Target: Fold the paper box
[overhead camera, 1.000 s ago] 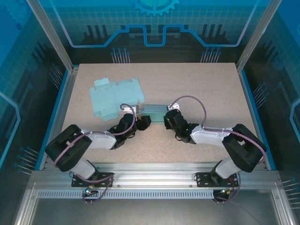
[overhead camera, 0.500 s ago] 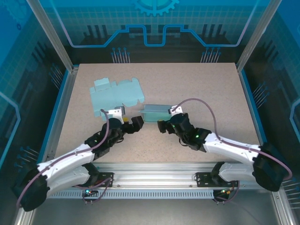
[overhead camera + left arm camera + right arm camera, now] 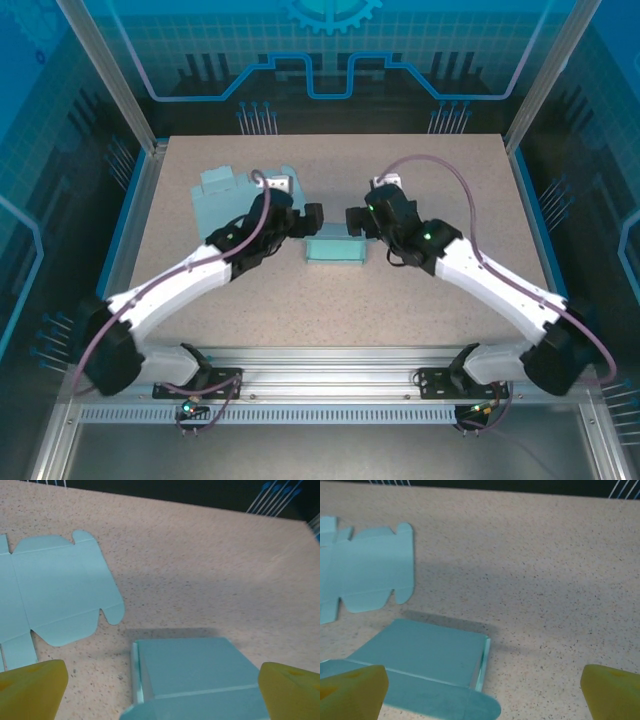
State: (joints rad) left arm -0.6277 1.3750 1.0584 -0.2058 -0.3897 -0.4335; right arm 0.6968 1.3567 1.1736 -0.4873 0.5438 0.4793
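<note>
Hovering spread wide, left hand (image 3: 303, 220) and right hand (image 3: 357, 218) face each other, touching nothing. Folded paper box (image 3: 335, 250) lies on bench (image 3: 440, 170) just below and between both hands, on the side toward the arm bases. In the left wrist view it sits low between the yellow fingers (image 3: 30, 690). My read: the hands stand apart so the box rests free, either because folding is done or to set up a fresh approach. Flat blank (image 3: 222, 205) lies left of left hand, partly under its arm, unfolded. Box looks closed up; nothing visible in it and the interior is hidden.
</note>
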